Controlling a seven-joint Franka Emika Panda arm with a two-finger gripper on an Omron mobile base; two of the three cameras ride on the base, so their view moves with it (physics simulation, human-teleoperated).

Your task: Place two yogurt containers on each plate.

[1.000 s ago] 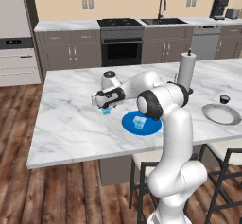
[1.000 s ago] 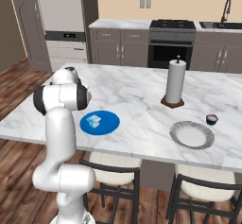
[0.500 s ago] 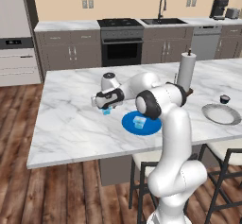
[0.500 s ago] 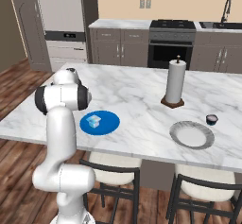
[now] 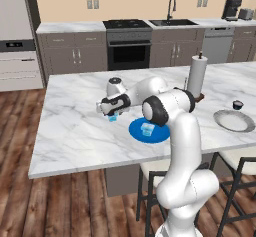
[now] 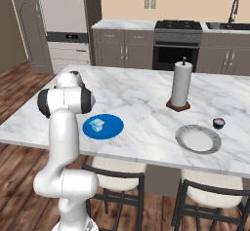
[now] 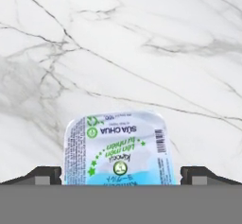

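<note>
A pale blue yogurt container point(image 7: 116, 148) with a printed lid sits on the marble counter, between the fingertips of my open gripper point(image 7: 120, 178); the fingers flank it on both sides without pressing. From the left base view, the gripper point(image 5: 107, 110) hangs low over this cup point(image 5: 113, 117), just left of the blue plate point(image 5: 135, 130). Another pale blue cup point(image 5: 147, 128) rests on that plate point(image 6: 113, 126). The grey plate point(image 5: 235, 122) lies far right, with a dark yogurt cup point(image 5: 237, 104) on the counter behind it.
A tall white paper towel roll point(image 5: 197, 76) stands on a wooden base behind the plates. Bar stools point(image 6: 112, 176) sit under the counter's near edge. Open marble stretches left of the gripper.
The hand has eased slightly lower over the pale blue cup. The jaws have stayed wide, and no plate or cup has moved.
</note>
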